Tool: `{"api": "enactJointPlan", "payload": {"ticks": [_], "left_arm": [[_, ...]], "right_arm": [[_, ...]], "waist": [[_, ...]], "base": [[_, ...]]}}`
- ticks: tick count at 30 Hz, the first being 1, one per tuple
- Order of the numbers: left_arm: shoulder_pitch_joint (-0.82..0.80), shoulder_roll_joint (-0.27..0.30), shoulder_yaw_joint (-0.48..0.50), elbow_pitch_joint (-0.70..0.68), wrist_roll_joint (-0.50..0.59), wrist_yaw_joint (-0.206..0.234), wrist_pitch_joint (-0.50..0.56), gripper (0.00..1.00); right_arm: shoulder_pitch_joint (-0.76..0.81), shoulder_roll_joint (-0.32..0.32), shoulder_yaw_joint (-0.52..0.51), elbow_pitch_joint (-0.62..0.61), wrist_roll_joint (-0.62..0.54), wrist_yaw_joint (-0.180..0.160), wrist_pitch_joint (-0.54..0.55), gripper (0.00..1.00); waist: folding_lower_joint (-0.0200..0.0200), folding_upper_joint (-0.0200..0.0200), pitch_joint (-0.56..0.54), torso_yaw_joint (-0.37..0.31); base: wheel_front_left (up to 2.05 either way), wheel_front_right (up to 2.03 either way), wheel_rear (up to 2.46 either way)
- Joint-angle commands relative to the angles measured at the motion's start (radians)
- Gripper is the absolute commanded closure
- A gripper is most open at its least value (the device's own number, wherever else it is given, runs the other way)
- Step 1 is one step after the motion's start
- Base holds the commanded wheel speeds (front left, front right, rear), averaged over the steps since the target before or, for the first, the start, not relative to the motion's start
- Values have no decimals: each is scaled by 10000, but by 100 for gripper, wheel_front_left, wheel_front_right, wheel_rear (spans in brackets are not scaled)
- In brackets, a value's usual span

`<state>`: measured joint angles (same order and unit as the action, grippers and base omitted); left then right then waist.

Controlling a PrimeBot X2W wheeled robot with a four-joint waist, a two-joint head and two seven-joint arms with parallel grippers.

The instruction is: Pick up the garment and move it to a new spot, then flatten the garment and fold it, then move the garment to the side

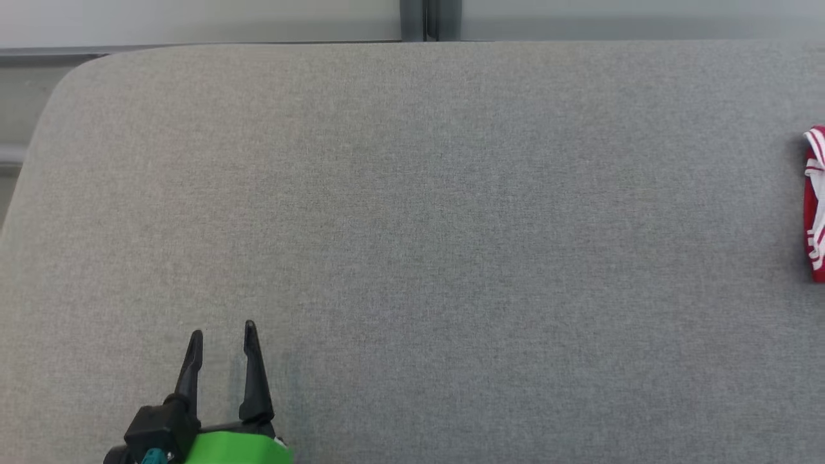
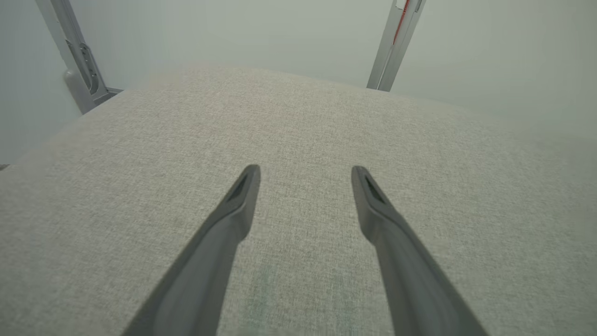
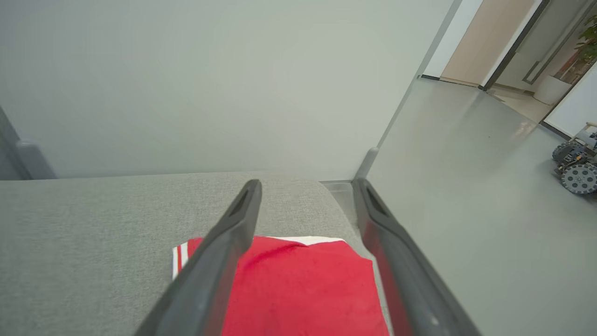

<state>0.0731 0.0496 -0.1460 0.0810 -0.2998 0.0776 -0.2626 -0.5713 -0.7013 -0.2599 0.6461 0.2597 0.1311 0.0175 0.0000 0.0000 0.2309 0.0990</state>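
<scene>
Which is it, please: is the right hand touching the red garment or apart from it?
Apart from it. In the right wrist view the right hand, open, overlaps the red garment, yet it is held well above it.

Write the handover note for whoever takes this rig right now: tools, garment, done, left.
Tools: the left tool is open and empty above the bare table, front left. The right tool is open over the garment, not gripping it.
Garment: red and white, compact, seemingly folded, at the table's right end near the edge.
Done: looks folded and set aside.
Left: probably just pull the right arm clear and check the fold.
</scene>
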Motion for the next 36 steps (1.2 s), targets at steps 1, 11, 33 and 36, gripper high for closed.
{"api": "enactJointPlan", "payload": {"ticks": [1,11,33,36], "left_arm": [[227,23,113,19,7,97,-22,0],[904,24,1008,-85,192,244,-22,0],[266,29,1268,1373,308,-831,-22,0],[410,-27,1169,1531,350,-865,19,100]], "right_arm": [[541,541,164,-255,-40,-7,-155,0],[3433,3583,747,-2539,-1358,-10,-2195,0],[6944,6271,1276,-5064,-2389,-8,-2831,0],[6898,6314,1345,-4978,-2352,8,-2783,100]], "waist": [[0,0,-634,-313],[0,0,-1926,-1001],[0,0,-2406,-829],[0,0,-2400,-821]], "base": [[0,0,0],[0,0,0],[0,0,0],[0,0,0]]}}
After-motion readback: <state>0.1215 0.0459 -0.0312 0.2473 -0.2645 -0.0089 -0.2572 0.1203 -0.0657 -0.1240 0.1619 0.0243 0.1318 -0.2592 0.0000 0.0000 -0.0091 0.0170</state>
